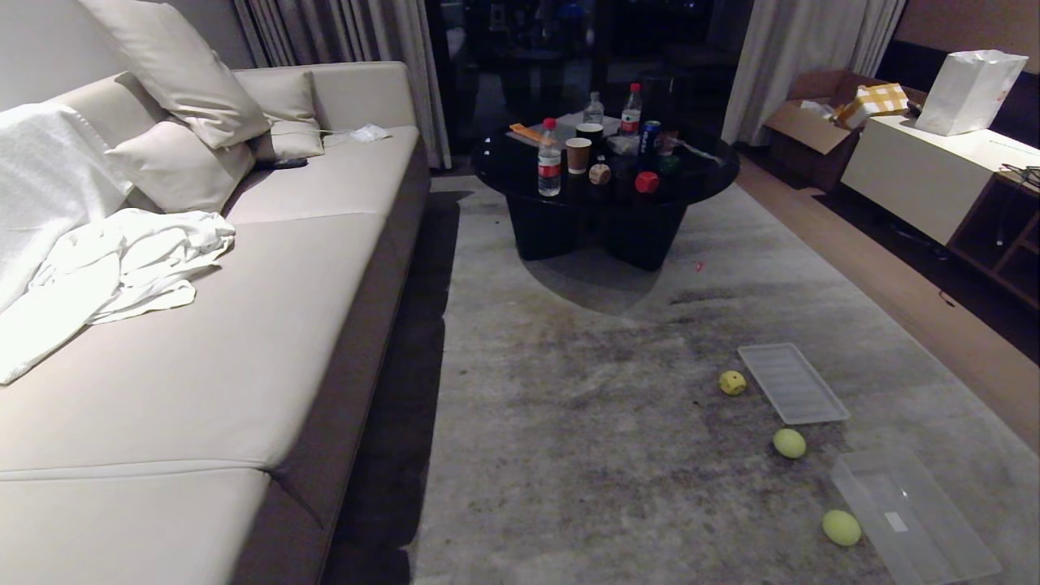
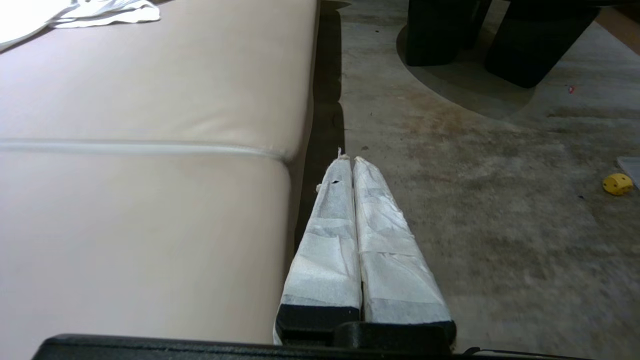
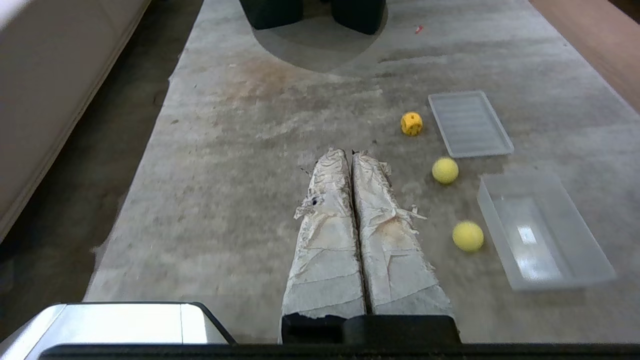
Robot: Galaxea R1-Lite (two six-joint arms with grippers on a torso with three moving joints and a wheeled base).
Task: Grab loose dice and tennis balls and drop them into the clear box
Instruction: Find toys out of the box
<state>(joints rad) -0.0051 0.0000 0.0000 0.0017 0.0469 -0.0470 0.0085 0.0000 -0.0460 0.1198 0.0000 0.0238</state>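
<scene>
No pickup is yet being made: with both the left gripper (image 2: 348, 159) and right gripper (image 3: 346, 152) being held closed and empty, the tennis balls (image 1: 789, 443), lying at four o'clock beside the clear box (image 1: 959, 561), are being left for approach.

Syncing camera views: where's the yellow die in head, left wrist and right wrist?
Head: yellow die on the rug, lower right, just left of the flat ribbed lid.
Left wrist: yellow die at the far right edge, beside a sliver of the lid.
Right wrist: yellow die upper centre-right, left of the lid.
Shared landmark: the lid next to the die.
</scene>
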